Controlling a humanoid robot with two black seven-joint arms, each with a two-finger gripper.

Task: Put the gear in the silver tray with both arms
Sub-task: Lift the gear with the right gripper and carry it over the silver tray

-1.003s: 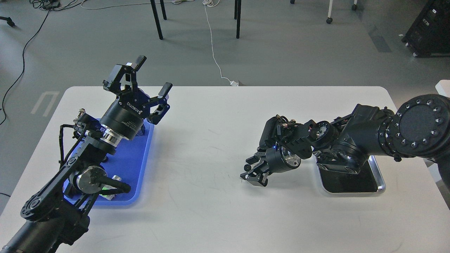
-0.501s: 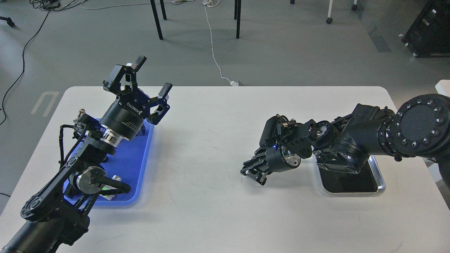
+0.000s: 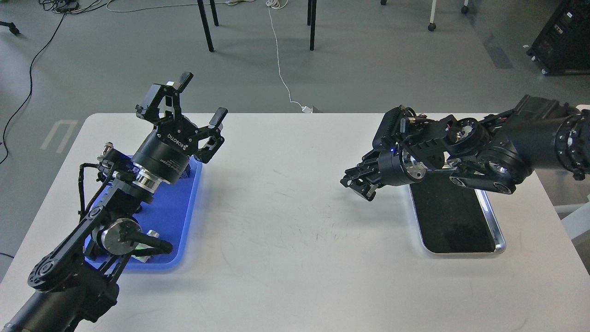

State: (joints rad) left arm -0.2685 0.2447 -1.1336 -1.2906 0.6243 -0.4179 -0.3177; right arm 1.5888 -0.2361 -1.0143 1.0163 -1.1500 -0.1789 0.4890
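Note:
The silver tray lies at the table's right, its dark bottom bare where it shows. My right gripper hangs just left of the tray's far end, pointing left and down. Its dark fingers sit close together and I cannot tell whether they hold anything. My right arm covers the tray's far end. My left gripper is open and empty, raised above the far end of the blue plastic tray. No gear shows clearly. Small parts near the blue tray's front are mostly hidden by my left arm.
The white table spans the view, with rounded corners and its far edge behind both grippers. Beyond it on the grey floor are chair legs, a white cable and a black case.
My right arm has risen and swung back and to the right, from the table's middle to the silver tray's far end, uncovering more of the tray. My left arm has barely moved.

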